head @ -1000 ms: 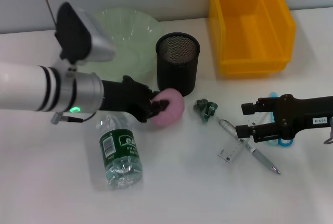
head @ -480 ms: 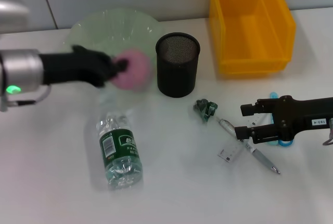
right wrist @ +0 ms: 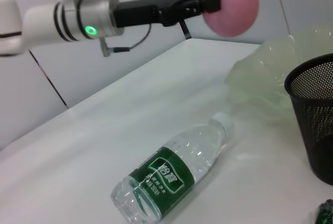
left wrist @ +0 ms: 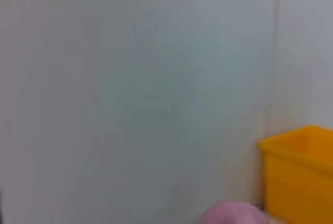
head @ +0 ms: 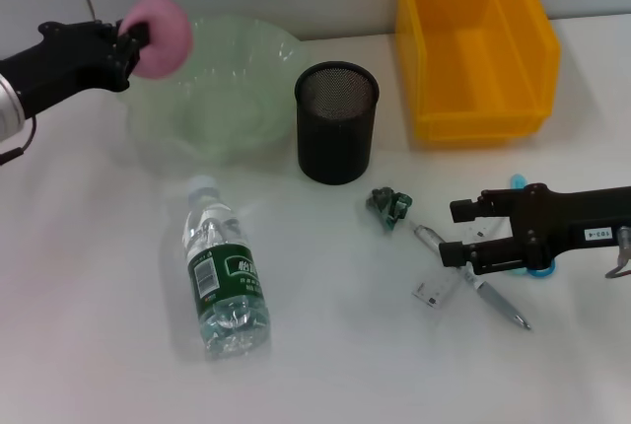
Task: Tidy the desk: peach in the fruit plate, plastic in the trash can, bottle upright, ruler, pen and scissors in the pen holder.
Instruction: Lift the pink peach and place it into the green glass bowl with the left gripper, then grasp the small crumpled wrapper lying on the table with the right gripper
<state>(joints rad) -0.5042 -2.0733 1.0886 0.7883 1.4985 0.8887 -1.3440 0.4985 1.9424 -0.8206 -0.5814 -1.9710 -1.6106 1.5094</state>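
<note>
1. While my arms work over the white counter (head: 89,345), its largest load is the yellow bin (head: 473,44) at the far right, standing open.
2. My left tool (head: 123,41) is raised over the far left rim of the pale green fruit plate (head: 222,99), its fingers clamped on the pink peach (head: 158,22); the right wrist view shows the peach (right wrist: 230,6) held in the air, above the plate (right wrist: 281,62).
3. My right tool (head: 455,232) sits low at the right of the counter, its fingers spread apart, gripping nothing, with the pen and ruler just at its tips.
4. A water bottle (head: 222,281) with a green label lies on its side in front of the plate, cap toward the plate.
5. A black mesh pen holder (head: 336,120) stands upright between plate and bin.
6. Blue-handled scissors (head: 537,268) lie mostly hidden under my right tool.
7. Pen (head: 493,298) and clear ruler (head: 439,288) lie crossed beside that tool.
8. A crumpled green scrap of plastic (head: 389,204) lies near the holder.
</note>
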